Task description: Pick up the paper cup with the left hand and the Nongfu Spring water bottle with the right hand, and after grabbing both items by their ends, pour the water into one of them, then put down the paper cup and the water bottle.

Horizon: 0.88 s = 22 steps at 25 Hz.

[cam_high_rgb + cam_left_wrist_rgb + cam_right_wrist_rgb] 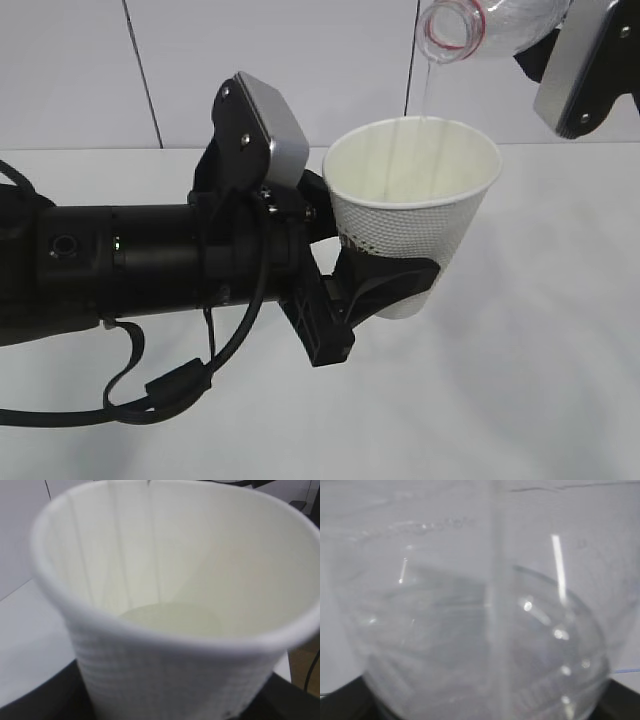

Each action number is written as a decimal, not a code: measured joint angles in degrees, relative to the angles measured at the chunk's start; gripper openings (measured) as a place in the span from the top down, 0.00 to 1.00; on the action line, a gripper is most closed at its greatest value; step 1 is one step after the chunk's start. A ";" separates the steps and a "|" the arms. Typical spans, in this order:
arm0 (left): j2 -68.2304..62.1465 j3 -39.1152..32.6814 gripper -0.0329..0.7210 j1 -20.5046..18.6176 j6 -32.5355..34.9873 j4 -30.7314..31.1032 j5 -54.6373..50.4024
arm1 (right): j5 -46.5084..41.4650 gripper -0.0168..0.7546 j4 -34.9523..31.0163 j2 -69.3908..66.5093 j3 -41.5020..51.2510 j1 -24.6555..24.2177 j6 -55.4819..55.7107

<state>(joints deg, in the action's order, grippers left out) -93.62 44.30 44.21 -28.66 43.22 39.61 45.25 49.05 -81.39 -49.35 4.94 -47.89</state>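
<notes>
Exterior view: I see my left hand [385, 285], a black arm with a grey-silver block on top and looping black cables, holding the small white dimpled paper cup [412, 215] upright above the white desk [540, 400], its jaws clasped around the cup's lower end. At top right, the clear plastic Nongfu Spring water bottle [480, 25] with its red neck ring is tipped mouth-down over the cup, and a thin clear stream of water [427, 90] falls inside the rim. My right hand is mostly out of frame there; its wrist view shows the bottle's clear rounded body [480, 640] filling the picture between dark jaws, grasped. Left wrist view shows a shallow pool [170, 617] on the cup's cream bottom.
</notes>
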 joint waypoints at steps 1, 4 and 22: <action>0.00 0.00 0.31 0.00 0.00 0.00 0.00 | 0.00 0.30 0.00 0.00 0.00 0.00 0.00; 0.00 0.00 0.31 0.00 0.00 0.00 0.00 | 0.00 0.30 0.00 0.00 0.00 0.00 0.00; 0.00 0.00 0.31 0.00 0.00 0.00 0.00 | 0.00 0.30 0.00 0.00 0.00 0.00 -0.09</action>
<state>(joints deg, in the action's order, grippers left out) -93.62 44.30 44.21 -28.66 43.22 39.61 45.25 49.05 -81.39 -49.35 4.94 -47.98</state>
